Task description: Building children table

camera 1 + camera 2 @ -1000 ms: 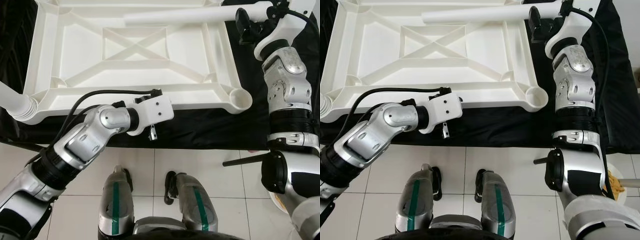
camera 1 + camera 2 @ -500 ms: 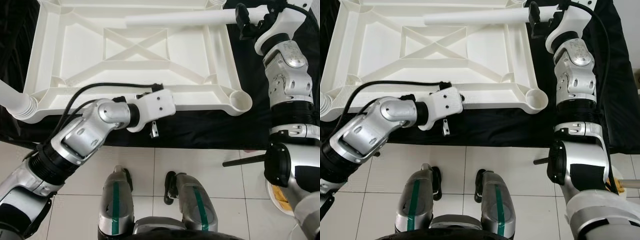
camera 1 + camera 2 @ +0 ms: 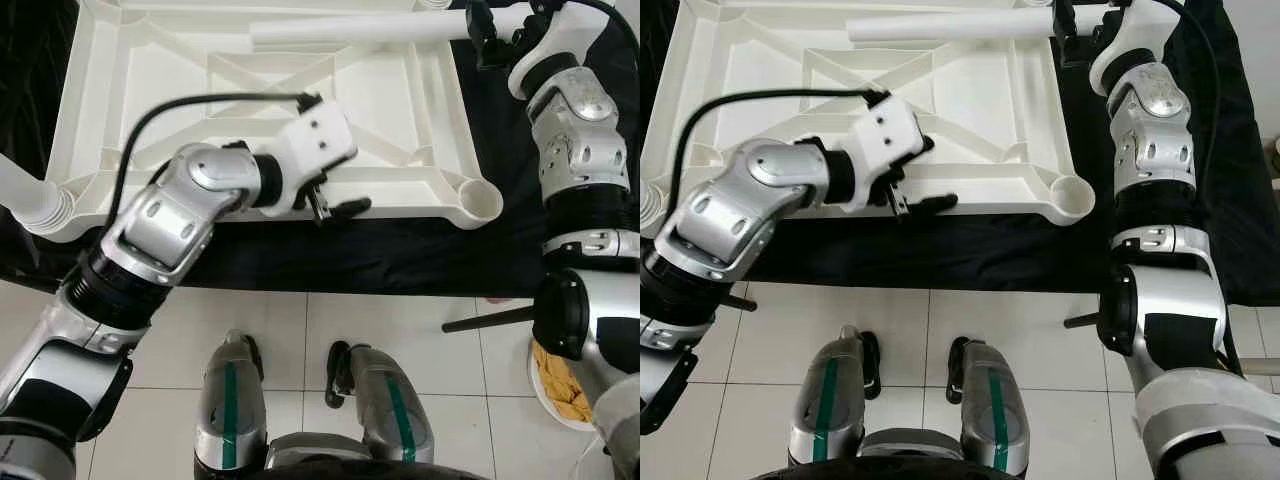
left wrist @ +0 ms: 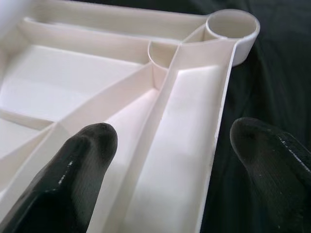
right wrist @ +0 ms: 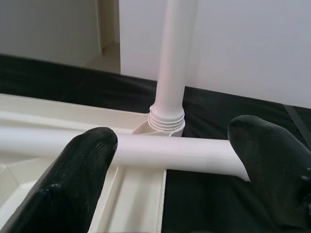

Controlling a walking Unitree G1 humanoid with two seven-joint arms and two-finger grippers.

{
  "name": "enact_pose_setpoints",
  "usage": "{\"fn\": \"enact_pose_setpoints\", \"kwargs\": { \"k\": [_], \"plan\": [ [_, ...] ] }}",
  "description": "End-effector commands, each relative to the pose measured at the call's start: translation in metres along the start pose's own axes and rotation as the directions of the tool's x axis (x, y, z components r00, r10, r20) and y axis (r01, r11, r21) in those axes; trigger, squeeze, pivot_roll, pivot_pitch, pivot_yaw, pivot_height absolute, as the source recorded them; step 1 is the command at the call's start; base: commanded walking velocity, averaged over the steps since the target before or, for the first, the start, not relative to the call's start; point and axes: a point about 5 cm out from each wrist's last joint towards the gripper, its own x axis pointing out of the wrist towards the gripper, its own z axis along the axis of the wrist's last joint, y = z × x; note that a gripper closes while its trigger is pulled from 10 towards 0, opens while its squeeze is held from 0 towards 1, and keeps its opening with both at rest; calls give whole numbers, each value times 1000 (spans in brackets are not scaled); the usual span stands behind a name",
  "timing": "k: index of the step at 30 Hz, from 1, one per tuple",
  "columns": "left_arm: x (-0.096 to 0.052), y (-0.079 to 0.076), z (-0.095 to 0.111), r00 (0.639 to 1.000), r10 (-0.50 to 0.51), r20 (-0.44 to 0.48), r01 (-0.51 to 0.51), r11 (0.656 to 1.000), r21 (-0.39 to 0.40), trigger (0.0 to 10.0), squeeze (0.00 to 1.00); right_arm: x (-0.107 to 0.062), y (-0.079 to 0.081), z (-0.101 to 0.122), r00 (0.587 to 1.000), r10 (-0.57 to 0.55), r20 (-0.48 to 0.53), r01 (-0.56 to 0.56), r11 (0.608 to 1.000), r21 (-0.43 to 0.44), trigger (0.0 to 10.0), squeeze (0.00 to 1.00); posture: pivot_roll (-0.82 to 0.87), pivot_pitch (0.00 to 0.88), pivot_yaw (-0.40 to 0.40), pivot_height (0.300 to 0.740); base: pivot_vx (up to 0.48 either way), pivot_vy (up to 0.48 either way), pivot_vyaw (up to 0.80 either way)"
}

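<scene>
The white plastic table top (image 3: 250, 190) lies upside down on a black cloth. One white leg (image 3: 30, 200) sticks out of its near-left corner, while the near-right corner socket (image 3: 483, 203) holds nothing. My left gripper (image 3: 335, 206) is open at the near rim, one finger (image 4: 87, 160) over the ribbed inside and the other over the cloth. A loose white leg (image 3: 350, 30) lies across the far side. My right gripper (image 5: 175, 133) is open at that leg's right end, with the tube just beyond its fingertips. Another leg (image 5: 174, 63) stands upright in the far corner.
The black cloth (image 3: 400, 255) ends at white floor tiles (image 3: 400, 330), where my feet stand. A thin black rod (image 3: 490, 320) pokes out at the right, and a white tub with a yellow cloth sits on the floor beside it.
My left gripper has come up from the cloth in front of the table top onto its near rim and turned to the right. The right gripper and loose leg shifted slightly farther away.
</scene>
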Motion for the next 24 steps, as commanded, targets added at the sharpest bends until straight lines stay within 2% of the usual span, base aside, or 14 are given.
{"fn": "enact_pose_setpoints", "kwargs": {
  "k": [1,3,4,5,6,7,8,9,10,11,13,19,23,24],
  "plan": [
    [-5,25,16,970,224,96,-224,975,-10,10000,0,4,-4,2,999,18,-28,-20,997,-75,10000,0,99,97,-85,740,0,0,0],
    [-5,25,16,970,224,96,-224,975,-10,10000,0,4,-4,2,999,18,-28,-20,997,-75,10000,0,99,97,-85,740,0,0,0],
    [-10,44,26,920,364,148,-355,931,-86,10000,0,8,-5,5,998,40,-49,-48,986,-159,10000,0,99,96,-91,740,0,0,0],
    [-10,44,26,920,364,148,-355,931,-86,10000,0,8,-5,5,998,40,-49,-48,986,-159,10000,0,99,96,-91,740,0,0,0],
    [-13,50,29,890,425,166,-408,904,-128,10000,0,10,-5,5,997,56,-61,-67,978,-199,10000,0,101,97,-92,740,0,0,0],
    [-13,50,29,890,425,166,-408,904,-128,10000,0,10,-5,5,997,56,-61,-67,978,-199,10000,0,101,97,-92,740,0,0,0],
    [-14,54,31,871,460,174,-436,886,-157,10000,0,11,-4,6,995,66,-69,-80,971,-224,10000,0,101,97,-92,740,0,0,0],
    [-14,54,31,871,460,174,-436,886,-157,10000,0,11,-4,6,995,66,-69,-80,971,-224,10000,0,101,97,-92,740,0,0,0],
    [-15,58,33,846,499,186,-465,862,-200,10000,0,13,-2,7,994,81,-77,-98,964,-245,10000,0,108,103,-100,740,0,0,0],
    [-15,58,33,846,499,186,-465,862,-200,10000,0,13,-2,7,994,81,-77,-98,964,-245,10000,0,108,103,-100,740,0,0,0],
    [-17,61,38,818,539,199,-479,831,-282,10000,0,17,2,9,990,112,-87,-133,951,-279,10000,0,114,107,-104,740,0,0,0],
    [-17,59,45,808,548,217,-471,822,-321,10000,0,26,10,20,973,191,-127,-225,906,-359,10000,0,132,120,-114,740,0,0,0],
    [-17,59,45,807,548,218,-471,821,-322,10000,0,27,11,21,973,194,-128,-228,903,-363,10000,0,132,120,-114,740,0,0,0],
    [-16,58,46,803,554,218,-475,817,-327,10000,0,28,12,22,968,208,-141,-247,889,-386,10000,0,135,127,-117,740,0,0,0]
  ]
}}
